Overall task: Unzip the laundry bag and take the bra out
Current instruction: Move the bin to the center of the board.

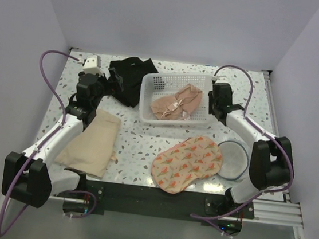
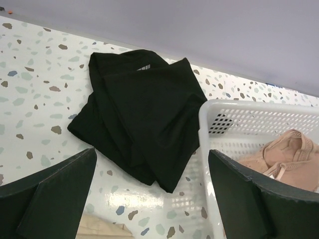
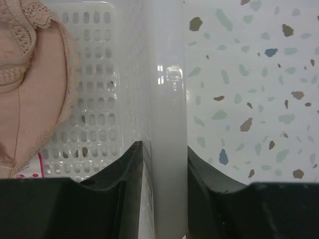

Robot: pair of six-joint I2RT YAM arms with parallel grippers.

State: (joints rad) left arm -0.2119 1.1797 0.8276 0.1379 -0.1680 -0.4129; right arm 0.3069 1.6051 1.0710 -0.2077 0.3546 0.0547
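A peach lace bra lies inside a white perforated basket at the back middle; it also shows in the left wrist view and the right wrist view. My right gripper is shut on the basket's right wall, one finger inside and one outside. My left gripper is open and empty, above the table by the left edge of a black garment. A floral fabric bag lies flat at the front middle.
The black garment lies left of the basket. A beige cloth bag lies at the front left under the left arm. A round grey mesh disc lies by the right arm's base. White walls enclose the table.
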